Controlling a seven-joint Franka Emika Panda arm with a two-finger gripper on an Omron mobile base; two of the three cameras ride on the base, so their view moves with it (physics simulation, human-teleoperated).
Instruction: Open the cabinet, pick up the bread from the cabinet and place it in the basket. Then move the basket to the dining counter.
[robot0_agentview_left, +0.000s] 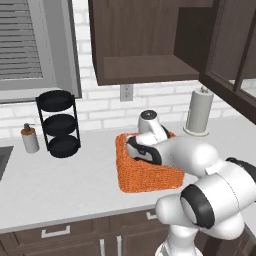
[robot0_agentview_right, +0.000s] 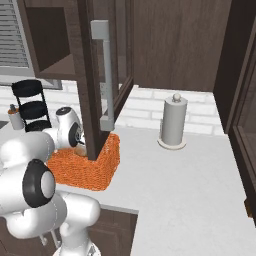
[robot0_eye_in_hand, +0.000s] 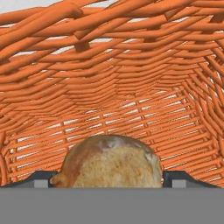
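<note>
The orange woven basket (robot0_agentview_left: 150, 177) (robot0_agentview_right: 95, 170) stands on the worktop below the cabinet (robot0_agentview_left: 145, 65). The cabinet door (robot0_agentview_right: 95, 75) stands swung open, its long silver handle (robot0_agentview_right: 106, 75) facing out, and the shelf is bare. My arm reaches down into the basket. In the hand view the golden-tan bread (robot0_eye_in_hand: 109, 162) lies low against the basket's woven wall (robot0_eye_in_hand: 113, 78). My gripper (robot0_eye_in_hand: 109, 180) is open, and the loaf sits between its dark fingertips (robot0_eye_in_hand: 43, 179). The dining counter is out of view.
A paper towel holder (robot0_agentview_left: 199, 112) (robot0_agentview_right: 173, 122) stands to the basket's right. A black three-tier rack (robot0_agentview_left: 59, 122) (robot0_agentview_right: 31, 102) and a soap dispenser (robot0_agentview_left: 30, 139) stand to the left, near the sink edge (robot0_agentview_left: 2, 160). The open door hangs over the basket's near corner.
</note>
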